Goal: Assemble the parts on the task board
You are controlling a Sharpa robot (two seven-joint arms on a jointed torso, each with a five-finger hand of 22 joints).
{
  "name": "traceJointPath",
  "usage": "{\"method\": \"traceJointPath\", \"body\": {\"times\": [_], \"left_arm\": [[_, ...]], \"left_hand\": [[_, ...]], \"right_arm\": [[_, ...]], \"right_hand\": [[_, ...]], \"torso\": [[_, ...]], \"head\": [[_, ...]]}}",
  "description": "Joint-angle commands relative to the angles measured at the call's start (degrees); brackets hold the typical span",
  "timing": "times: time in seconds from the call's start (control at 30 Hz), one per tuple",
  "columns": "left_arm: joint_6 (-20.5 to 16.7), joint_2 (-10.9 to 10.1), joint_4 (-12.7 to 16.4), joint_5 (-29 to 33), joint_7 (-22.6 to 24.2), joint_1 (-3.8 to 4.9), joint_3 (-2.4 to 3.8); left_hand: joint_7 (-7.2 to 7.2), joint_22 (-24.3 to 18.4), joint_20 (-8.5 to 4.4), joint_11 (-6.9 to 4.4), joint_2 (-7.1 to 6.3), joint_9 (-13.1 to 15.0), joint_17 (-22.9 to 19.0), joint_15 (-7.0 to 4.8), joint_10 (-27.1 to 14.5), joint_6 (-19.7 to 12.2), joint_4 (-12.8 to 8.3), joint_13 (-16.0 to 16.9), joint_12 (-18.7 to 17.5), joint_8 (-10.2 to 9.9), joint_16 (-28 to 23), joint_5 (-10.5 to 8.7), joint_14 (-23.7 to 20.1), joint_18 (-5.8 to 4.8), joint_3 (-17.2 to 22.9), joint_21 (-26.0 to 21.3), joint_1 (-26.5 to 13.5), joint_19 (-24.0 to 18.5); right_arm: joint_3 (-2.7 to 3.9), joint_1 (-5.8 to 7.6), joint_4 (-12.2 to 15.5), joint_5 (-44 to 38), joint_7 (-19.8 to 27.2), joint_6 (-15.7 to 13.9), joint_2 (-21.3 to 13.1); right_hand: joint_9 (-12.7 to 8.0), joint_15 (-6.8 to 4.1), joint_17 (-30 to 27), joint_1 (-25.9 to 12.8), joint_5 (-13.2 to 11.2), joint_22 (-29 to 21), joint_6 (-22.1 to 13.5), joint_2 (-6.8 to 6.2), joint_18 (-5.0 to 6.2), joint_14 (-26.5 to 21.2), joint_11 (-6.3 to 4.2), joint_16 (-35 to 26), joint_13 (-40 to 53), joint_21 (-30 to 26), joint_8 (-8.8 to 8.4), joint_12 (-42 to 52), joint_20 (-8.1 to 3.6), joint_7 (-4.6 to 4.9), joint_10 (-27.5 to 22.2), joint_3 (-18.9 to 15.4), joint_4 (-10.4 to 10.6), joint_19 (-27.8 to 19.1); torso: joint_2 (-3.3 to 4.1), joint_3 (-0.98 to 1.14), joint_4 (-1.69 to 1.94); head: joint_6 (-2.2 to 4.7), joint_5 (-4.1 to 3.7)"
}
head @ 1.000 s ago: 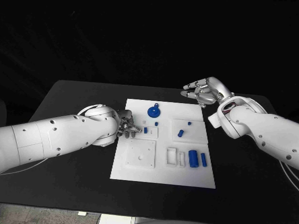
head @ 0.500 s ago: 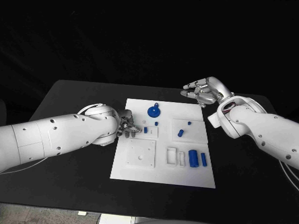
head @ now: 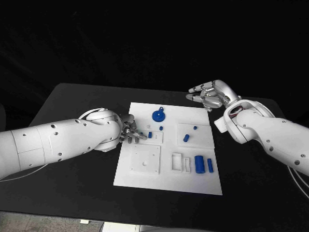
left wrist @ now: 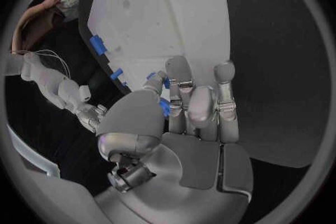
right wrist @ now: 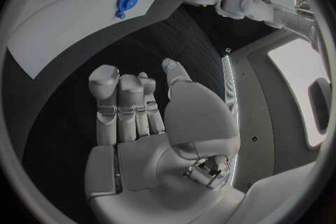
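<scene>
In the middle of the black table [head: 71, 111] you are seeing the white task board [head: 144, 176], lying flat with its long side running away from the robot.

At about nine o'clock from the board's centre, the left hand [head: 130, 131] is reaching over the board's left edge. In the left wrist view this hand [left wrist: 183, 117] is holding nothing, and a small blue part [left wrist: 163, 106] is standing beside its fingers; the fingers are unevenly bent, with a gap between them.

At about one o'clock from the board's centre, off the board's far right corner, the right hand [head: 211, 95] is hovering above the table. In the right wrist view it [right wrist: 150, 123] is holding nothing, and its fingers are standing upright, side by side, with the thumb apart.

On the board, a round blue disc [head: 158, 115] is lying at twelve o'clock. A small blue peg [head: 187, 137] is sitting at about two o'clock, tilted. Two blue cylinders [head: 199, 163] are lying side by side at about four o'clock, beside a white frame [head: 176, 162]. A raised white square plate [head: 147, 159] is sitting at about seven o'clock.
</scene>
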Motion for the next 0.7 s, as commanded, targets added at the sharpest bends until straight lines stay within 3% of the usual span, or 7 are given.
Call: {"method": "traceJointPath", "body": {"times": [0.03, 0.07, 0.23, 0.57, 0.7], "left_arm": [[2.3, -0.08, -0.04, -0.24, -1.86, -0.66, -0.43], [2.12, -0.14, -0.01, -0.24, -1.78, -0.66, -0.37], [1.57, -0.36, 0.13, -0.24, -1.61, -0.64, -0.19], [0.89, -0.65, 0.37, -0.03, -1.16, -0.6, 0.14], [0.86, -0.92, 0.57, 0.45, -0.77, -0.6, 0.58]], "left_hand": [[0.21, 0.95, -0.09, -0.12, -2.37, -0.17, -0.11, -0.44, 2.81, 0.29, 2.75, -0.08, 0.13, -0.08, 0.03, -2.73, -0.01, 0.57, 0.71, -0.31, -0.03, 0.23], [0.21, 0.95, -0.12, -0.16, -4.66, -0.14, -0.09, -0.41, 2.8, 0.48, 6.04, -0.09, 0.17, -0.07, 0.04, -3.58, 0.01, 0.54, 2.72, -0.36, 0.98, 0.24], [0.35, 0.96, -0.17, -0.05, -6.26, 0.05, -0.26, -0.46, 2.81, 0.58, 9.2, -0.13, 0.09, -0.08, -0.12, -4.53, -0.05, 0.51, 2.66, -0.44, 1.88, 0.27], [0.4, 0.95, -0.15, -0.01, -6.65, 0.07, -0.43, -0.47, 2.8, 0.57, 9.91, -0.15, -0.02, -0.2, -0.25, -4.6, -0.1, 0.53, 2.6, -0.53, 2.27, 0.26], [0.48, 0.93, -0.14, 0.07, -7.5, 0.01, -0.7, -0.44, 2.81, 0.53, 10.0, -0.22, -0.28, -0.31, -0.49, -4.55, -0.25, 0.5, 2.54, -0.69, 3.03, 0.11]], "right_arm": [[0.02, -0.04, 0.01, -0.05, 0.53, 0.67, 0.06], [0.02, -0.05, 0.01, -0.05, 0.53, 0.67, 0.07], [0.02, -0.06, 0.01, -0.05, 0.54, 0.68, 0.09], [0.02, -0.09, 0.0, -0.05, 0.55, 0.7, 0.13], [0.02, -0.11, 0.0, -0.04, 0.55, 0.71, 0.13]], "right_hand": [[-0.07, 0.01, -0.1, -0.47, 0.18, 5.63, 0.0, -0.16, 0.47, -0.24, -0.08, -0.32, 0.06, -0.3, -0.28, -0.11, 0.2, -0.05, -0.21, 0.0, 0.34, 1.65], [-0.07, 0.01, -0.1, -0.47, 0.18, 5.63, 0.0, -0.16, 0.47, -0.24, -0.08, -0.32, 0.06, -0.3, -0.28, -0.11, 0.2, -0.05, -0.21, 0.0, 0.34, 1.65], [-0.07, 0.01, -0.1, -0.47, 0.18, 5.63, 0.0, -0.16, 0.47, -0.24, -0.08, -0.32, 0.06, -0.3, -0.28, -0.11, 0.2, -0.05, -0.21, 0.0, 0.34, 1.65], [-0.07, 0.01, -0.1, -0.47, 0.18, 5.63, 0.0, -0.16, 0.47, -0.24, -0.08, -0.32, 0.06, -0.3, -0.28, -0.11, 0.2, -0.05, -0.21, 0.0, 0.34, 1.65], [-0.07, 0.01, -0.1, -0.47, 0.18, 5.63, 0.0, -0.16, 0.47, -0.24, -0.08, -0.32, 0.06, -0.3, -0.28, -0.11, 0.2, -0.05, -0.21, 0.0, 0.34, 1.65]], "torso": [[-0.02, -0.03, 0.04], [-0.02, -0.03, 0.06], [-0.03, -0.02, 0.09], [-0.01, -0.03, 0.09], [-0.03, -0.03, 0.09]], "head": [[-0.01, -0.08], [0.0, -0.09], [0.0, -0.1], [0.16, 0.08], [0.27, 0.21]]}}
